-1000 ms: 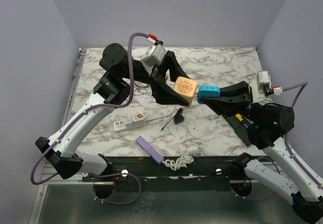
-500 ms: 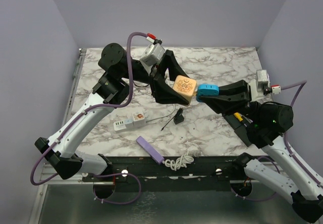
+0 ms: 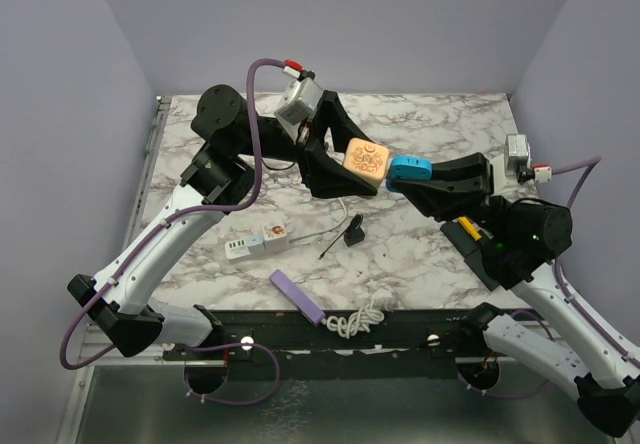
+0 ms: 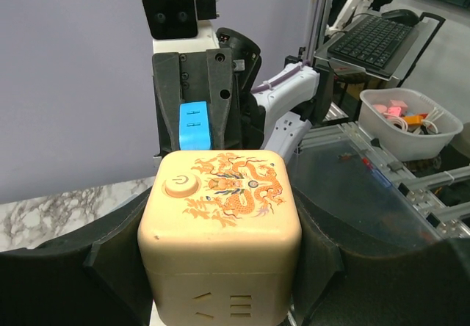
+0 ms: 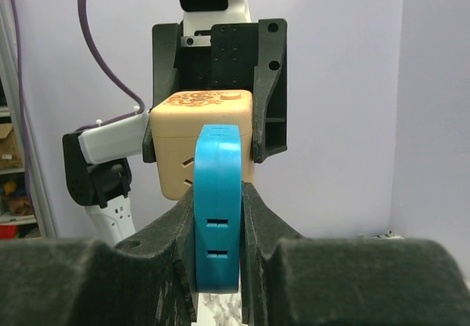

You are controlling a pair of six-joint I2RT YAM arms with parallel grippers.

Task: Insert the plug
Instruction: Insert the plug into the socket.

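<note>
The left gripper (image 3: 345, 164) stands approx. half open. Its jaws are clamped on two opposite sides of the cream socket cube (image 4: 220, 223), w/ one slotted face left free and turned toward the other arm. I think this is so the cube does not slide back when it is pushed. The right gripper (image 3: 430, 179) is nearly closed and pinches the blue plug (image 5: 218, 208) by its flat sides, which keeps the thin body in line w/ that free face. Both things hang in the air above the marble table (image 3: 440, 124). The plug end is against the cube or just beside it. The prongs are hidden, so I cannot tell if they are in.

Count: 1 cube, 1 blue plug, 2 slots on the plug's back. On the table: 1 white power strip (image 3: 258, 241), 1 purple bar (image 3: 297, 297), 1 small black piece (image 3: 352, 232) w/ a thin wire. At the near edge: 1 coiled white cable (image 3: 358, 316).
</note>
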